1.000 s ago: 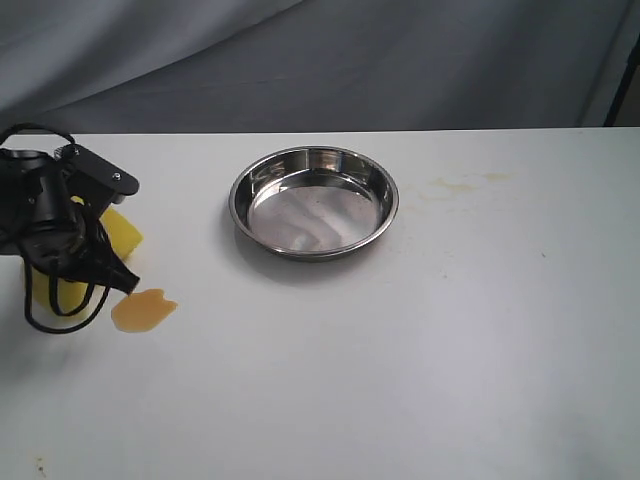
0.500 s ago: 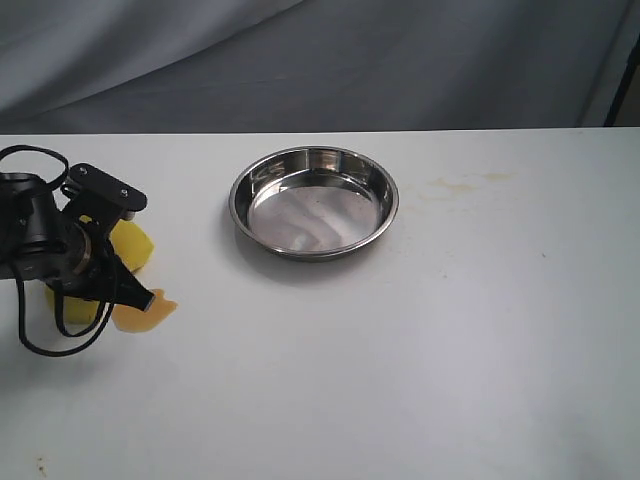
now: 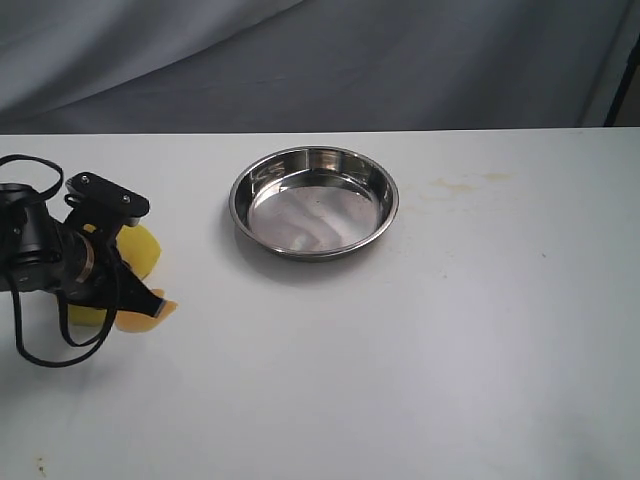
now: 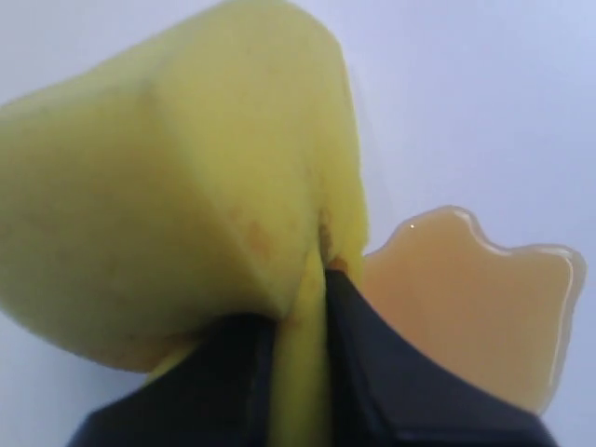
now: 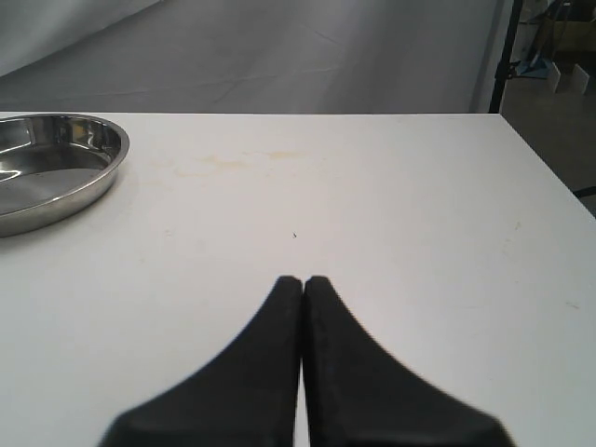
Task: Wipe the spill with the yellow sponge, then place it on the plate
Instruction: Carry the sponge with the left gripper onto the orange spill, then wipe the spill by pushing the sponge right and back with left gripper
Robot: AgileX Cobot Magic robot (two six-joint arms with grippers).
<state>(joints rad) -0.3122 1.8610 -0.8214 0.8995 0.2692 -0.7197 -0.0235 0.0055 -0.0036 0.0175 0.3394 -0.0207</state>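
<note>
At the table's far left my left gripper (image 3: 125, 290) is shut on the yellow sponge (image 3: 138, 250), squeezing it thin between the black fingers (image 4: 391, 372). The sponge (image 4: 177, 196) bulges out past the fingertips and rests at the edge of the amber spill (image 4: 466, 289). In the exterior view a good part of the spill (image 3: 152, 315) still shows from under the gripper. The shiny steel plate (image 3: 382, 220) stands empty at the table's middle back, also in the right wrist view (image 5: 102, 177). My right gripper (image 5: 304, 279) is shut on nothing above bare table, out of the exterior view.
A faint pale yellowish stain (image 3: 455, 184) marks the table right of the plate, seen too in the right wrist view (image 5: 228, 162). Grey cloth hangs behind the table. The table's right edge (image 5: 549, 186) drops off toward a dark stand.
My left gripper has moved right with the sponge, onto the spill; less of the puddle shows now than a second ago. The right gripper's motion is not shown.
</note>
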